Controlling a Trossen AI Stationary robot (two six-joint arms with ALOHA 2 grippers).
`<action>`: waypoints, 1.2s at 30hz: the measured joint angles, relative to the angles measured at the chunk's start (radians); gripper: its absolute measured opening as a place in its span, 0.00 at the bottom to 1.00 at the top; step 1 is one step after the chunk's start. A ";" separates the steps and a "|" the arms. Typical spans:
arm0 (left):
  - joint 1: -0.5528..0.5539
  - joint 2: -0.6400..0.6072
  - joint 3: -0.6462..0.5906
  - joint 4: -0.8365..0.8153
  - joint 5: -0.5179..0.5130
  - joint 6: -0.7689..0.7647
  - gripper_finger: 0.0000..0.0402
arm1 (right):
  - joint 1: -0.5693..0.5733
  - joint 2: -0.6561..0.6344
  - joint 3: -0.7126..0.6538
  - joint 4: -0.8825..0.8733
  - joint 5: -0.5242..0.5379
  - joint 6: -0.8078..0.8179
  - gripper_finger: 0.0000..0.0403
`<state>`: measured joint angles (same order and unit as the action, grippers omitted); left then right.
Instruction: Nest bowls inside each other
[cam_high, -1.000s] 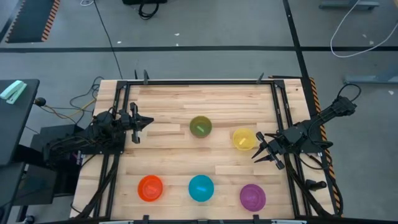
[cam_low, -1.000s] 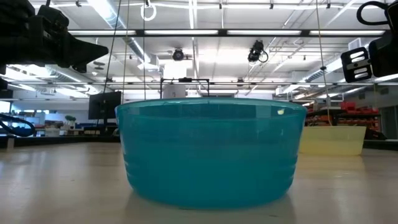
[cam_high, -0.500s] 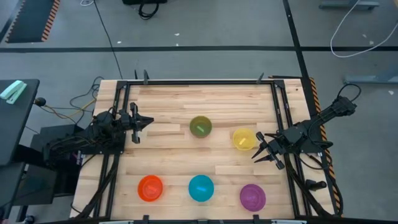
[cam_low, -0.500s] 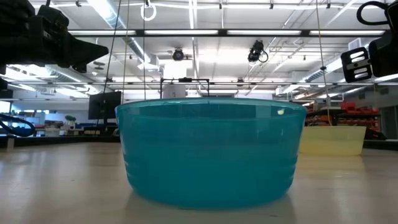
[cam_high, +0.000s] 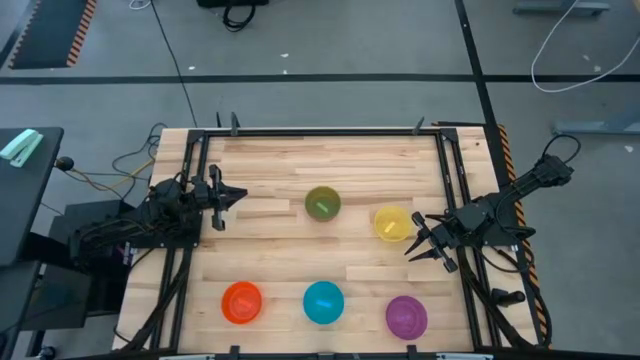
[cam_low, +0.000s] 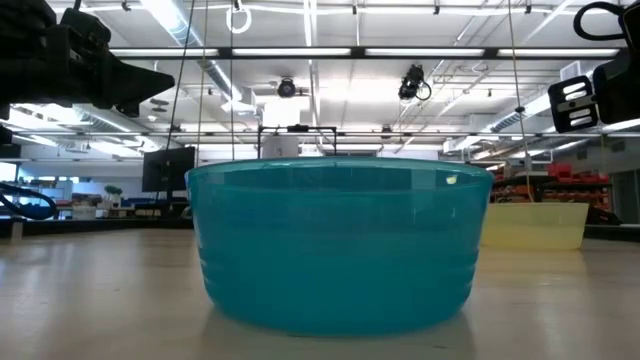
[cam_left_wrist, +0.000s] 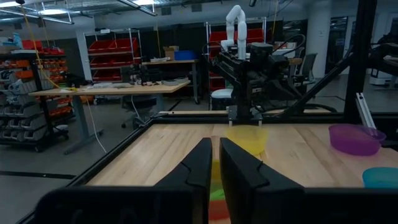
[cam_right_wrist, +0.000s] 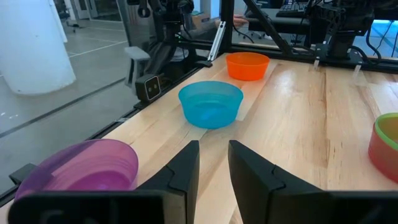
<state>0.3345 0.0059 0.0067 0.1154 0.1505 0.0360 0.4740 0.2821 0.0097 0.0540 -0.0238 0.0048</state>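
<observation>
Six bowls stand in five places, upright on their bases on the wooden table: olive green (cam_high: 322, 203) nested in red, and yellow (cam_high: 391, 223), in the middle, orange (cam_high: 241, 302), bright blue (cam_high: 323, 302) and purple (cam_high: 406, 315) along the near edge. The blue bowl (cam_low: 338, 245) fills the low view, with the yellow bowl (cam_low: 535, 225) behind it. My left gripper (cam_high: 240, 194) (cam_left_wrist: 216, 163) hovers shut near the table's left side, well left of the green bowl. My right gripper (cam_high: 412, 240) (cam_right_wrist: 213, 163) is open just right of the yellow bowl, above the table.
A black metal frame (cam_high: 320, 131) runs along the table's edges, and the arm bases stand at the left and right sides. Bare wood lies between the two rows of bowls and along the far half of the table (cam_high: 330, 160).
</observation>
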 joint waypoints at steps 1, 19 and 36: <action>0.000 0.000 0.000 0.000 0.000 0.000 0.10 | 0.000 0.000 0.000 0.000 0.000 0.000 0.23; 0.000 0.000 0.000 0.000 0.000 0.000 0.10 | 0.000 0.000 0.000 0.000 0.000 0.000 0.23; 0.000 0.000 0.000 0.000 0.000 0.000 0.08 | 0.000 0.000 0.000 0.000 0.000 0.000 0.23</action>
<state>0.3346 0.0059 0.0067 0.1158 0.1505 0.0360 0.4739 0.2821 0.0097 0.0540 -0.0238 0.0048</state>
